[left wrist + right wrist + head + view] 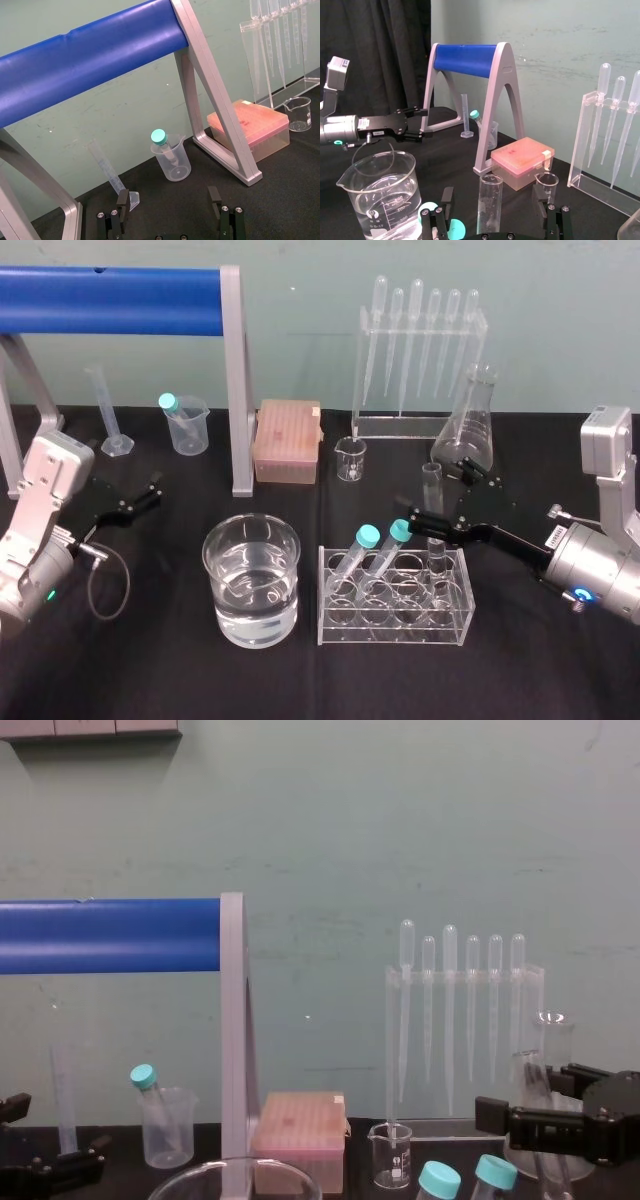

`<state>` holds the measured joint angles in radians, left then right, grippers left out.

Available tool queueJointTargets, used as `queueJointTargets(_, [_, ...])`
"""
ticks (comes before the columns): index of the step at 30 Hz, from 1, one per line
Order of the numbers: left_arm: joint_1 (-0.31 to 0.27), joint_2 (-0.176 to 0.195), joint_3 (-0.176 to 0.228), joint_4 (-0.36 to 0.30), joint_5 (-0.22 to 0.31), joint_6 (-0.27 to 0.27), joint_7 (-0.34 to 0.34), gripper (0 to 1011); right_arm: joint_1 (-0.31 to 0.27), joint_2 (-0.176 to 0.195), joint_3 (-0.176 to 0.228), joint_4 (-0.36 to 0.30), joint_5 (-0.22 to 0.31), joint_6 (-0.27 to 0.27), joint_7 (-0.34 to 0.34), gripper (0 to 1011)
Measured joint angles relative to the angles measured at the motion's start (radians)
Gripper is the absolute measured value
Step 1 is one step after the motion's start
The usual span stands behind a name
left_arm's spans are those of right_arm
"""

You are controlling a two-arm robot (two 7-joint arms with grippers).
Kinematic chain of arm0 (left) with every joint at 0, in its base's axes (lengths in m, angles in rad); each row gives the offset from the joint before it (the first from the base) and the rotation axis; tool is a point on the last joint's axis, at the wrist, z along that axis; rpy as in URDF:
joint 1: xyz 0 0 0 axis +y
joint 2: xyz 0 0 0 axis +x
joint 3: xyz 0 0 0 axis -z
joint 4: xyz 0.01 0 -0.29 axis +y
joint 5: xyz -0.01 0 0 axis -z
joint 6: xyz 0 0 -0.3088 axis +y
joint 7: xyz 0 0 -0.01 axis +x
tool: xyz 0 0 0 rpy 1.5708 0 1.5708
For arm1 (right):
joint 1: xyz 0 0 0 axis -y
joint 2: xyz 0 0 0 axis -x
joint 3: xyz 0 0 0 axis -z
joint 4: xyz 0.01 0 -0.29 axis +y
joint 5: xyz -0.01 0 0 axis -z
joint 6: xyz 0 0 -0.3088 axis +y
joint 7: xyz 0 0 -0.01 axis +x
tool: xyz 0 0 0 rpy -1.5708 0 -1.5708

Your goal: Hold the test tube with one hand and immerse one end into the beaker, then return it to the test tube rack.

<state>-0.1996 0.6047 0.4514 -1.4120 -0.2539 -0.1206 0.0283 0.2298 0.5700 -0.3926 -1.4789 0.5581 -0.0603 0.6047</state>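
Note:
The test tube (436, 530) stands upright in the back right slot of the clear test tube rack (392, 640), its open rim above the rack top. My right gripper (435, 490) is open around the upper part of the tube. In the right wrist view the test tube (490, 202) sits between the fingers (447, 199) with a gap on each side. The wide beaker (252, 580), about half full of clear liquid, stands left of the rack; the right wrist view shows the beaker (380, 195) too. My left gripper (168, 200) is open and empty at the table's left.
Two teal-capped tubes (368, 537) lean in the rack's back slots. Behind the rack are a conical flask (468, 430), a small glass beaker (351, 458), a pipette stand (420, 350) and a pink tip box (288, 440). A blue roller frame (110, 300) and plastic beaker (187, 423) stand back left.

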Motion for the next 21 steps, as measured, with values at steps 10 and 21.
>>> queueJointTargets(10, [0.0, 0.0, 0.0, 0.0, 0.0, 0.0, 0.0, 1000, 0.0, 0.001, -0.001, 0.0, 0.0, -0.001, 0.0, 934])
queueJointTargets(21, [0.0, 0.0, 0.0, 0.0, 0.0, 0.0, 0.0, 1000, 0.0, 0.001, -0.001, 0.0, 0.0, -0.002, 0.0, 624])
